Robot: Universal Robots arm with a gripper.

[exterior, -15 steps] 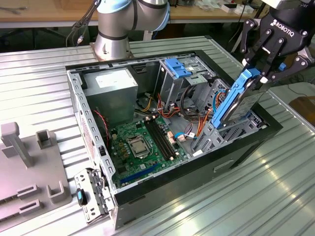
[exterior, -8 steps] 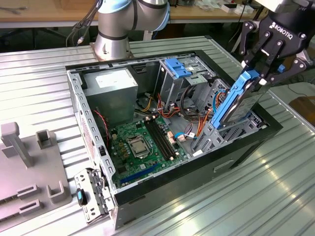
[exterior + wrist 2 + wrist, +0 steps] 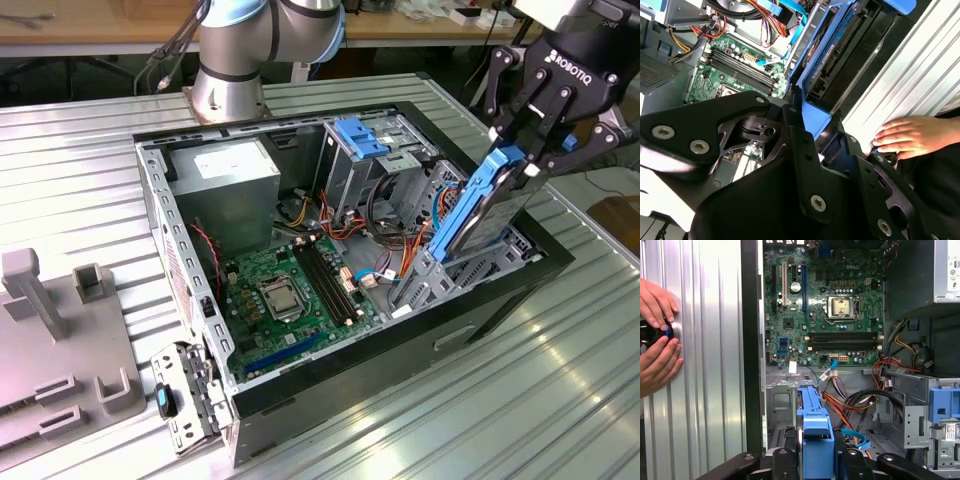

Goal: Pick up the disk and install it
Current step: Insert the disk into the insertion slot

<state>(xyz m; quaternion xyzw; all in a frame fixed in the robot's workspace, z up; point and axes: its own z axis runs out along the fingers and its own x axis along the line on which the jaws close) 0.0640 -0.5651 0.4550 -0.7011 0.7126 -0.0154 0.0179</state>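
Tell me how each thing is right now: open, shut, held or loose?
disk, gripped and tilted, lower end dipping inside, top sticking out.
tool, shut on the disk.
computer case, lying on its side, open.
processor socket, uncovered.
person's hands, resting on the table by a dark round thing.

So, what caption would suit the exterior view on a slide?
The gripper holds the blue-framed disk tilted, its lower end inside the open computer case.

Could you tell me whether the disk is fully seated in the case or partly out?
Partly out: in the exterior view the disk tilts steeply, upper end above the case rim, clamped by the end effector.
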